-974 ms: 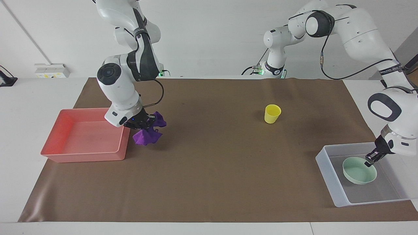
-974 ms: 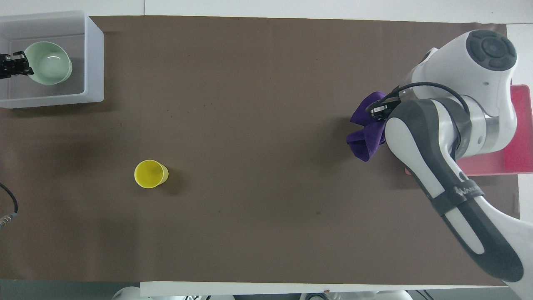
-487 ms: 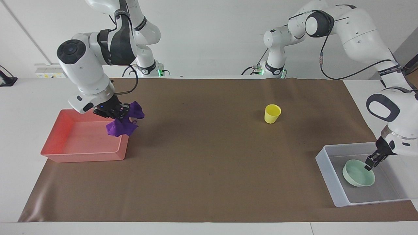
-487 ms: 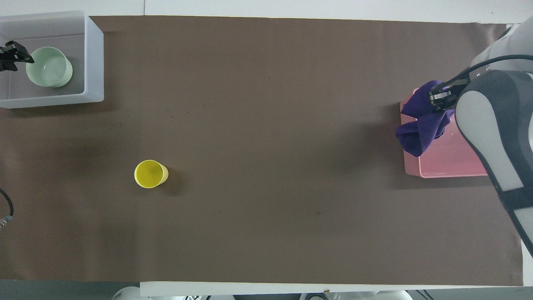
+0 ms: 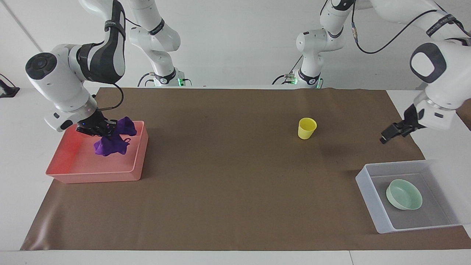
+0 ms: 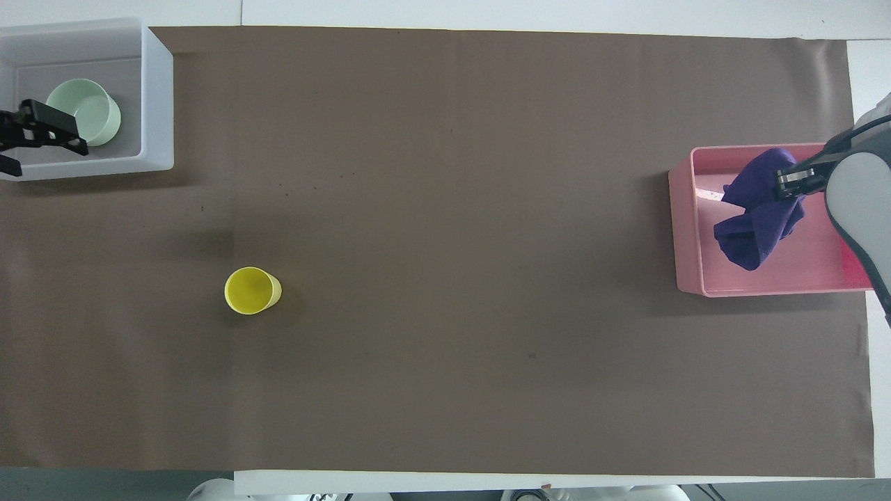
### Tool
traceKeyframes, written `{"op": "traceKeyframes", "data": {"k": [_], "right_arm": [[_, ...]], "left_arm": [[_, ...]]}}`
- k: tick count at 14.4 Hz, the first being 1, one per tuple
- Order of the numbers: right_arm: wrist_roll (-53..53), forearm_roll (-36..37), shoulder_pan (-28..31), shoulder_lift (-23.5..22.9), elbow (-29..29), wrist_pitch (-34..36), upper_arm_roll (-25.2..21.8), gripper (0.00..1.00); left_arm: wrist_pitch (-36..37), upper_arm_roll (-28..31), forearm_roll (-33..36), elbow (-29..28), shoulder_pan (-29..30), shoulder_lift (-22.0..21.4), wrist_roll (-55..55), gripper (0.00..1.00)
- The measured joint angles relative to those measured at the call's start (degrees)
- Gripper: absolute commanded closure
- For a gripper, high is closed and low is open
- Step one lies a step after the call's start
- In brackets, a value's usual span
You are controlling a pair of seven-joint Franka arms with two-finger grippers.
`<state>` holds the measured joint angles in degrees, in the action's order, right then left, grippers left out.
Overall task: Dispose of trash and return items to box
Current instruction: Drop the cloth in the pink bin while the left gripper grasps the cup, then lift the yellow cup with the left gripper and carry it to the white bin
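Observation:
The purple cloth (image 5: 110,144) hangs bunched from my right gripper (image 5: 104,130), which is shut on it over the pink tray (image 5: 92,173). In the overhead view the cloth (image 6: 755,229) and right gripper (image 6: 790,184) are over the tray (image 6: 686,229). The mint-green bowl (image 5: 404,194) lies in the translucent white box (image 5: 365,184) at the left arm's end. My left gripper (image 5: 390,135) is open and empty, raised above the box. In the overhead view it (image 6: 42,139) covers part of the box (image 6: 159,97) next to the bowl (image 6: 87,111). The yellow cup (image 5: 307,128) stands upright on the mat.
A brown mat (image 5: 235,191) covers the table. The cup (image 6: 252,290) stands alone, nearer to the robots than the box. The pink tray sits at the right arm's end of the mat.
My right gripper carried the cloth from beside the pink tray to over its inside. My left gripper let go of the bowl in the box and rose away from it.

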<state>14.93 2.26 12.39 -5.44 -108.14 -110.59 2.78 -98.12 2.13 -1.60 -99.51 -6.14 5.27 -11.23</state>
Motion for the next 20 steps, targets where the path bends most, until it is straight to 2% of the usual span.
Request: {"op": "traceKeyframes", "data": {"k": [2,4,6,8,9,10,12,13,14,20], "right_arm": [[1.97,0.00,1.24,0.19,-4.60,-5.49,-0.02,0.97],[2.36,0.00,1.44,0.20,-8.45,-9.64,0.00,0.92],[2.36,0.00,1.44,0.23,-11.28,-12.32,0.10,0.72],[2.38,0.00,1.41,0.31,-12.78,-13.01,0.23,0.51],[2.38,0.00,1.35,0.42,-12.88,-13.01,0.30,0.27],[2.38,0.00,1.23,0.57,-12.82,-12.94,0.38,0.22],[2.35,0.00,0.89,1.05,-11.85,-11.06,0.56,0.06],[2.30,0.00,0.64,1.31,-10.57,-9.18,0.64,0.02],[2.19,0.00,0.23,1.55,-8.87,-7.15,0.73,0.01],[1.47,0.00,-5.07,2.85,2.54,8.11,1.02,0.01]], "left_arm": [[-2.69,-0.36,0.48,-11.84,-4.65,-5.00,-3.29,0.00],[-9.85,-0.50,0.49,-23.32,-6.81,-9.35,-4.68,0.00],[-15.07,-0.58,0.49,-31.20,-9.36,-12.53,-7.17,0.00],[-16.83,-0.65,0.49,-34.76,-11.80,-14.11,-8.76,0.00],[-17.08,-0.67,0.49,-35.42,-12.36,-14.39,-9.02,0.01],[-17.12,-0.67,0.49,-35.77,-12.58,-14.48,-9.04,0.10],[-18.61,-0.65,0.49,-36.78,-12.87,-14.49,-9.34,0.81],[-20.53,-0.64,0.49,-37.72,-12.89,-14.47,-9.87,0.94],[-22.31,-0.56,0.49,-38.61,-12.88,-14.42,-10.13,1.00],[-25.95,-0.27,0.07,-39.16,-12.91,-14.14,-10.62,1.00]]}}
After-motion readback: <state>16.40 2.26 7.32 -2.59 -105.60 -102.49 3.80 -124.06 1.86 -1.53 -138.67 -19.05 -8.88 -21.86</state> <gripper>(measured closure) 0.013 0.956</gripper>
